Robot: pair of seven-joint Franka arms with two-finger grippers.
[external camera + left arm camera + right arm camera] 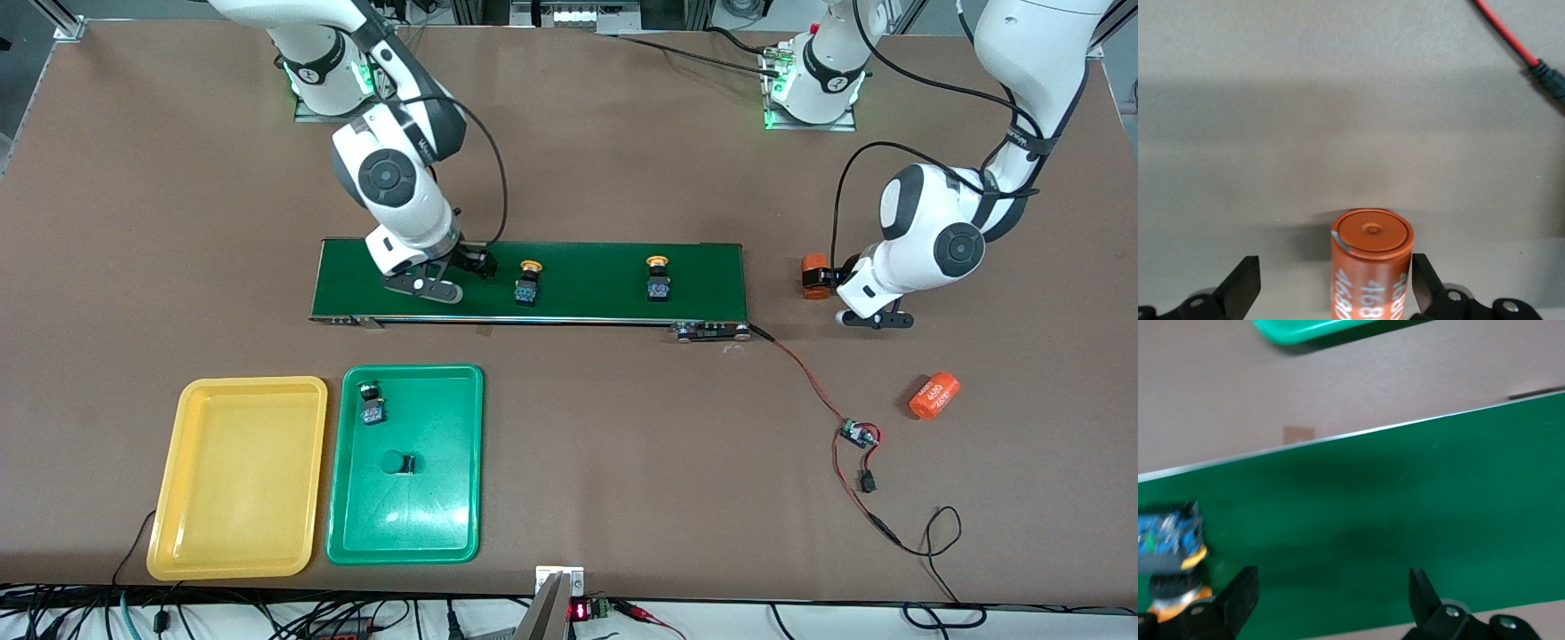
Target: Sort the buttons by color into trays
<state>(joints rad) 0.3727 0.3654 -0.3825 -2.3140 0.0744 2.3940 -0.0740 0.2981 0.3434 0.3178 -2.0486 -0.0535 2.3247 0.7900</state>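
Two yellow-capped buttons stand on the conveyor belt (pixel 622 276) in the middle of the front view: one (pixel 529 283) just left of the frame's centre, the other (pixel 659 279) more to the right of it along the belt. Both lie with the cap toward the top of the frame and the bluish base toward the bottom, so their long axis goes across the belt. The two green-capped buttons (pixel 372 403) (pixel 397 463) are already in the green tray (pixel 348 498) at the lower left, and the yellow tray (pixel 178 533) beside it holds nothing. The right gripper (pixel 425 286) hangs low over the belt's left end with its fingers wide apart and empty. The nearer yellow button is just beside it, to the right in the front view, and in the right wrist view it appears at the lower left edge (pixel 1171 560), outside the fingers, not between them. So I judge the right arm must shift sideways along the belt to bring this button between its fingers. The left gripper (pixel 876 318) is moving in at the right of the frame, also wide open, over an orange cylinder (pixel 1371 270), well apart from both buttons.
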